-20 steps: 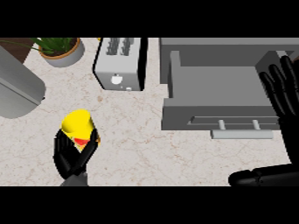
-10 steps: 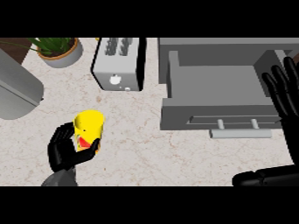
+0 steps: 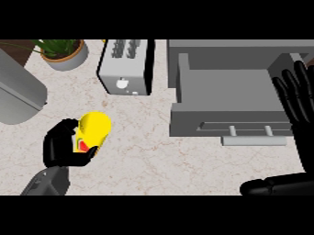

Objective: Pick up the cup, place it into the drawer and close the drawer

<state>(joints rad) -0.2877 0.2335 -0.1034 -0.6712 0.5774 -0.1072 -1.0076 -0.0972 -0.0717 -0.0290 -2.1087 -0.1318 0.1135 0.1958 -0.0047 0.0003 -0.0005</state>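
The yellow cup (image 3: pixel 94 130) sits at the near left of the pale marbled surface (image 3: pixel 153 156), gripped by the left robot hand (image 3: pixel 66 149), whose black fingers curl round its lower part; a red patch shows on the cup just above the fingers, and the cup's rounded yellow top points away toward the far side. The grey forearm behind this hand comes in from the near left edge. To the right stands the open grey drawer (image 3: pixel 231 89), its tray bare inside, with its front wall and bar handle (image 3: pixel 251 130) facing the near side. Between the cup and the drawer's front left corner lies an uncluttered stretch of the surface. The right robot hand (image 3: pixel 307 103) shows at the right edge, open with straight fingers pointing to the far side, overlapping the drawer's right rim and held in the air above it. At the far side, a grey toaster (image 3: pixel 126 66) stands just left of the drawer, and a potted plant (image 3: pixel 64 53) stands further left near the far edge. A large rounded grey object (image 3: pixel 7 94) fills the left edge, well apart from the drawer and close to the cup's left side.
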